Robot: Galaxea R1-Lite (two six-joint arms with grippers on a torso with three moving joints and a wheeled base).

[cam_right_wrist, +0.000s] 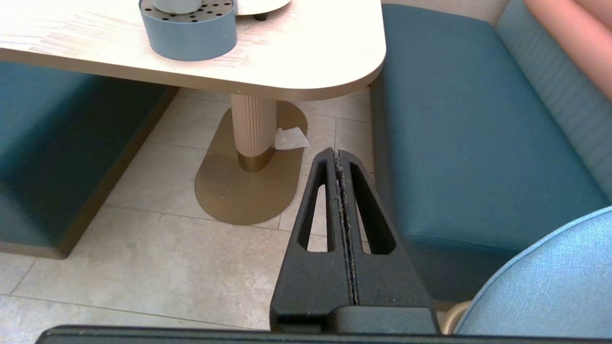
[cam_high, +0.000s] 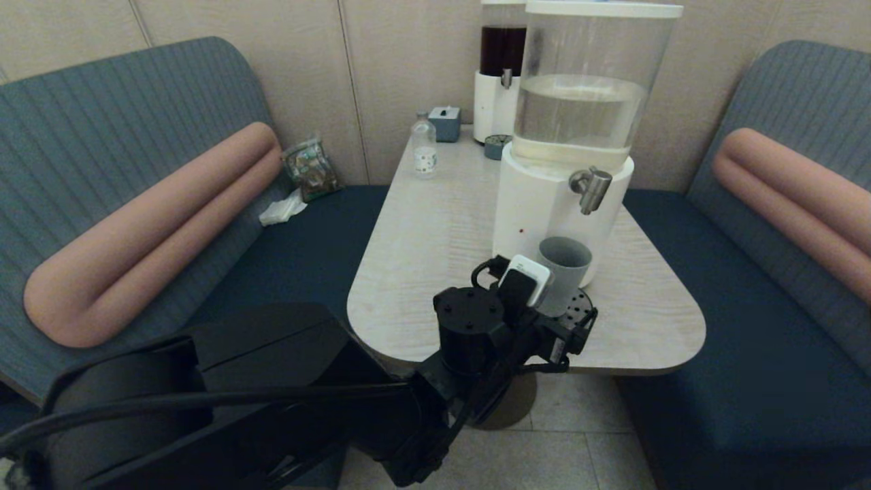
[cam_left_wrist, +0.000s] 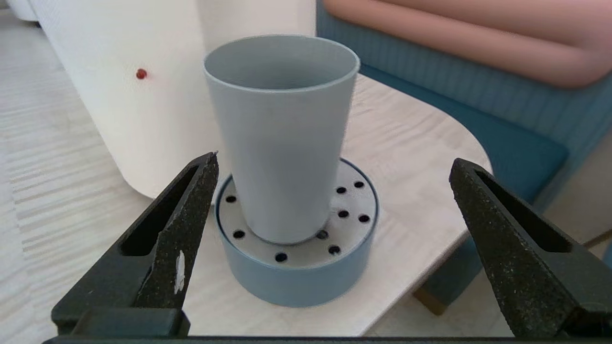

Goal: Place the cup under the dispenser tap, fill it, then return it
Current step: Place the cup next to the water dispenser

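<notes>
Two black fingers of the left gripper stand wide apart; straight ahead between them, untouched, the matte grey-blue tapered cup stands upright.

A: Which items are obscured in the head view?

B: The lower part of the cup and most of the perforated tray are covered by the left gripper and its wrist. The fingers themselves are partly visible there.

A: What is cut off by picture edges?

B: The top of the large dispenser and of the dark-tank dispenser is cropped in the head view. In the right wrist view, only the cup's base is shown above the tray.

A: What remains unreadable?

B: The label on the small bottle cannot be read.
</notes>
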